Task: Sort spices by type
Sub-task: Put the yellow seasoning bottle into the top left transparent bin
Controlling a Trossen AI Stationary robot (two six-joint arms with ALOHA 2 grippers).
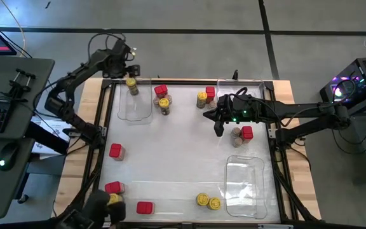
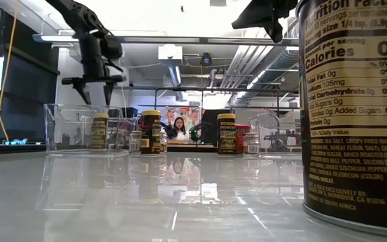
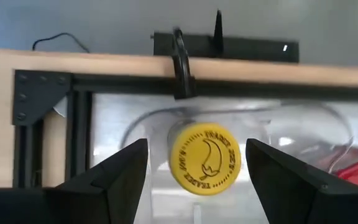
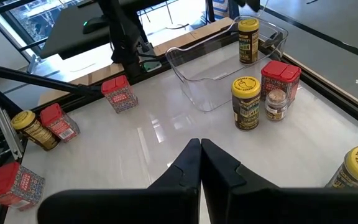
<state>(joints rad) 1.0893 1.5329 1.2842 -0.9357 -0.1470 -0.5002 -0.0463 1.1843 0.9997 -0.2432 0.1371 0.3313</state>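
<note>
From the high view I judge the sort barely begun: one yellow jar (image 1: 132,85) stands in the far tray (image 1: 135,108) right under my left jaws (image 1: 129,66), while the near tray (image 1: 245,184) looks unfilled and most spices are scattered over the tabletop (image 1: 176,152) — some red boxes (image 1: 115,151) well away from both jaws, a yellow pair (image 1: 208,201) at the front edge, a mixed cluster (image 1: 242,133) just beside my right jaws (image 1: 217,119). The low view adds height: the left jaws (image 2: 94,84) hang spread above the tray wall (image 2: 66,128), clear of the jars, and a label-covered jar (image 2: 355,114) fills the frame's side. The left wrist view settles it: its fingers (image 3: 114,180) stand wide on either side of the yellow lid (image 3: 205,158), touching nothing, so I take that jar as set down. The right wrist view shows the right jaws (image 4: 201,163) pressed shut on nothing, with a yellow jar (image 4: 246,102), a red box (image 4: 279,78) and a small brown-lidded jar (image 4: 276,104) ahead of them, unsorted.
</note>
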